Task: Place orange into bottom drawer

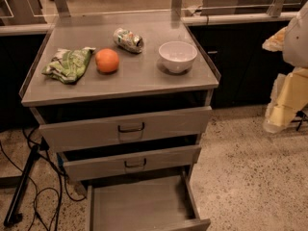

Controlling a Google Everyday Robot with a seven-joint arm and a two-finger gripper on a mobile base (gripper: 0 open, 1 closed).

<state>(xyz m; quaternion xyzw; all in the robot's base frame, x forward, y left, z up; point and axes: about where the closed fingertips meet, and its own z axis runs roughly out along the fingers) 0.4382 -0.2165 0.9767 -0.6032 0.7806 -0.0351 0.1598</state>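
The orange [107, 60] sits on the grey cabinet top [139, 83], left of centre, between a green-and-white snack bag [69, 64] and a white bowl [177, 56]. The bottom drawer [139, 206] is pulled out at the foot of the cabinet, its flat grey floor bare. My gripper [285, 97] shows as a pale white and yellowish shape at the right edge of the view. It hangs beside the cabinet, well to the right of the orange and apart from it, and it holds nothing that I can see.
A crushed can [128, 39] lies at the back of the cabinet top. The two upper drawers [130, 128] with dark loop handles are slightly ajar. Black cables and a stand [21, 191] lie on the floor at the left. Speckled floor [250, 177] stretches to the right.
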